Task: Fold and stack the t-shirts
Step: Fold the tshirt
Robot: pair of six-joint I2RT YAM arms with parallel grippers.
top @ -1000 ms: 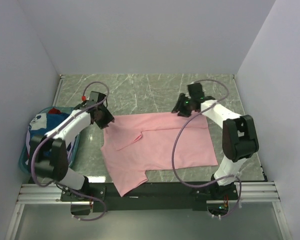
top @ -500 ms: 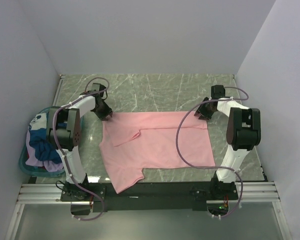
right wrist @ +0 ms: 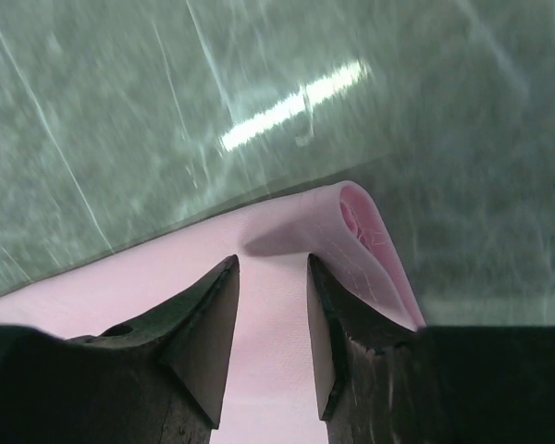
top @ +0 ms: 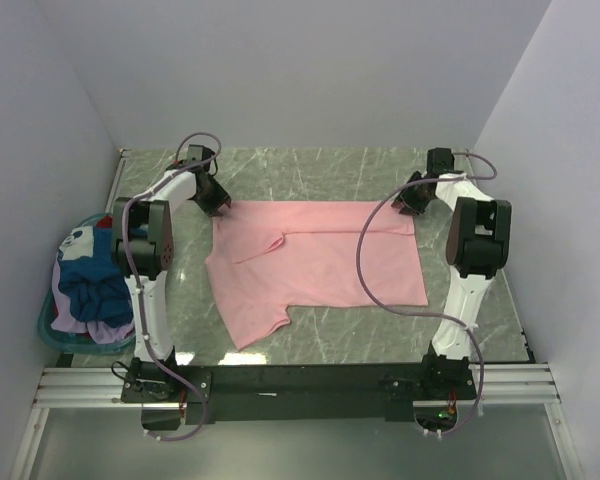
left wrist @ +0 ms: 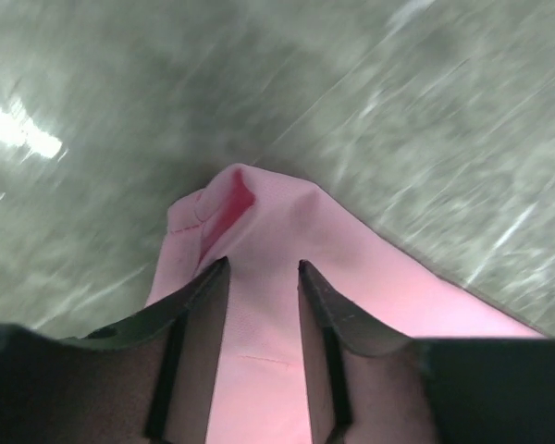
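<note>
The light pink t-shirt (top: 320,260) lies spread flat on the green marble table, one sleeve pointing to the near left. My left gripper (top: 220,205) is part open at its far left corner; the left wrist view shows the pink cloth (left wrist: 259,213) beneath the gripper's (left wrist: 264,268) parted fingers. My right gripper (top: 410,203) is part open at the far right corner; the right wrist view shows the folded hem (right wrist: 361,227) beside the gripper (right wrist: 273,261). The other t-shirts (top: 85,285), blue, white and purple, lie bunched in the basket at the left.
The teal plastic basket (top: 48,325) stands at the left edge of the table by the left wall. White walls close in the table on the left, back and right. The black rail with the arm bases runs along the near edge.
Both grippers have moved toward the back wall and apart, dragging the pink t-shirt away from the near edge and pulling its far edge straight.
</note>
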